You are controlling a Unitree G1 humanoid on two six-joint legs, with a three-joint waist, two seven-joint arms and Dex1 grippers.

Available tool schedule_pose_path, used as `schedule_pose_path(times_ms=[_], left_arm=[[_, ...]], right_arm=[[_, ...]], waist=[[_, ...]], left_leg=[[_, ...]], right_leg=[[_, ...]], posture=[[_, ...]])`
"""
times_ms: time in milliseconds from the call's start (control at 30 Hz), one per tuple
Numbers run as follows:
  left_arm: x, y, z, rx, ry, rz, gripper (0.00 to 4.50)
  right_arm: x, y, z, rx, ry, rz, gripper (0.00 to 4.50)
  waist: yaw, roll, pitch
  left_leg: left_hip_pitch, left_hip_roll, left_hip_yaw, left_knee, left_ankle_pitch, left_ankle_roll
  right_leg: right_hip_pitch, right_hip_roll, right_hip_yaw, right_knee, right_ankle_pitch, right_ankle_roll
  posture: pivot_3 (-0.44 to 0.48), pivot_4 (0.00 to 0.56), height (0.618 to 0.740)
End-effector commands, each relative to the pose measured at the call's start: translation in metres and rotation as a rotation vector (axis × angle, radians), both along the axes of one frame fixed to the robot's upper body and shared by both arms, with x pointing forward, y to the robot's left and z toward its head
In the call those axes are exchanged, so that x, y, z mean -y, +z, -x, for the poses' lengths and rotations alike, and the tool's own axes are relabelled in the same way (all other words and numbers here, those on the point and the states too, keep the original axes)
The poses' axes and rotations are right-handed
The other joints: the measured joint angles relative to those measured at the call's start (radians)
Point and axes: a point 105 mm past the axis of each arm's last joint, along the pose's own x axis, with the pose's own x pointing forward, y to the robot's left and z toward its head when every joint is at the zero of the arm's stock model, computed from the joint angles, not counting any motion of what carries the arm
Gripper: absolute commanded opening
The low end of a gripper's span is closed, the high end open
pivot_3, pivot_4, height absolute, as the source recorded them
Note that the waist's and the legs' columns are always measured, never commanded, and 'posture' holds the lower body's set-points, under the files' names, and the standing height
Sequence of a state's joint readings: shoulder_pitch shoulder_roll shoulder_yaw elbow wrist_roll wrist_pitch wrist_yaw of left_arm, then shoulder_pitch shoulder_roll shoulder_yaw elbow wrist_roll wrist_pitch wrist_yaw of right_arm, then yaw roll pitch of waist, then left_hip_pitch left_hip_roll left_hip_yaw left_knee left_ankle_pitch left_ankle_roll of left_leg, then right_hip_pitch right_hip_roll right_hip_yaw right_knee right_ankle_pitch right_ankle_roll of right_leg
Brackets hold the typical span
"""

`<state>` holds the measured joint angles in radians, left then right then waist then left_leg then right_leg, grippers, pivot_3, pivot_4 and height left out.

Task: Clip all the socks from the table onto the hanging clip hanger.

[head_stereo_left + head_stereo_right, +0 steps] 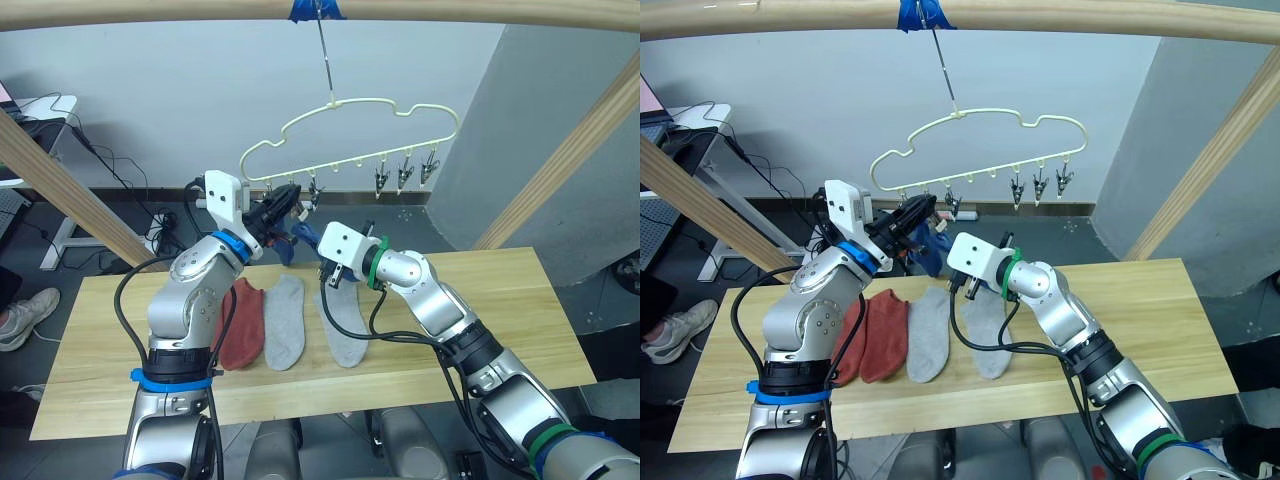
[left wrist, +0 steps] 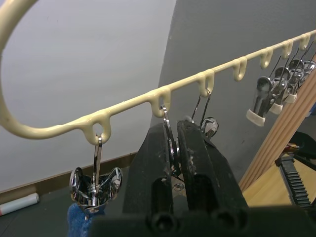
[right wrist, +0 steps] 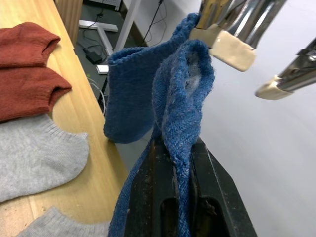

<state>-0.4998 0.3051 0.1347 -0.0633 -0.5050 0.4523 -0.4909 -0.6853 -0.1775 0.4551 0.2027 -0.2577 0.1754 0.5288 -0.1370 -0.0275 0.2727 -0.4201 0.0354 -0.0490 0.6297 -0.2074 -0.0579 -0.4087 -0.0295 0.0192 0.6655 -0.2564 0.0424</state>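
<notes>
A second blue sock [image 3: 180,94] is gripped in the right hand [image 3: 174,170] below the clip hanger [image 1: 365,115]; a clip [image 2: 170,148] is pinched by the left hand [image 2: 175,136]. The cuff should be fed fully between the clip's jaws before release.

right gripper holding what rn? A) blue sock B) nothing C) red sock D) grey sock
A: the right gripper is shut on a blue sock, lifted beside a metal clip of the clip hanger.
</notes>
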Motion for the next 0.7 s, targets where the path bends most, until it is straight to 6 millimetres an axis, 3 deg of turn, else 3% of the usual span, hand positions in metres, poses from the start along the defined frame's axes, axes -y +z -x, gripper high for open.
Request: schedule_pose_path(times_ms=[33, 400, 700], left_arm=[[0.005, 0.016, 0.006, 0.06, -0.023, 0.016, 0.0], [0.005, 0.013, 0.007, 0.054, -0.025, 0.008, 0.0], [0.004, 0.011, 0.008, 0.044, -0.024, 0.008, 0.0]], right_arm=[[-0.007, 0.01, 0.002, 0.034, 0.028, 0.006, 0.03], [-0.01, 0.034, -0.002, 0.09, 0.004, -0.082, 0.03], [-0.01, 0.04, -0.003, 0.088, -0.011, -0.135, 0.03]], waist=[[0.0, 0.0, 0.0], [0.0, 0.0, 0.0], [-0.001, 0.0, 0.0]], left_leg=[[0.0, 0.0, 0.0, 0.0, 0.0, 0.0], [0.0, 0.0, 0.0, 0.0, 0.0, 0.0], [0.0, 0.0, 0.0, 0.0, 0.0, 0.0]], right_leg=[[0.0, 0.0, 0.0, 0.0, 0.0, 0.0], [0.0, 0.0, 0.0, 0.0, 0.0, 0.0], [0.0, 0.0, 0.0, 0.0, 0.0, 0.0]], posture=[[-0.211, 0.229, 0.74], [-0.209, 0.232, 0.74], [-0.207, 0.232, 0.74]])
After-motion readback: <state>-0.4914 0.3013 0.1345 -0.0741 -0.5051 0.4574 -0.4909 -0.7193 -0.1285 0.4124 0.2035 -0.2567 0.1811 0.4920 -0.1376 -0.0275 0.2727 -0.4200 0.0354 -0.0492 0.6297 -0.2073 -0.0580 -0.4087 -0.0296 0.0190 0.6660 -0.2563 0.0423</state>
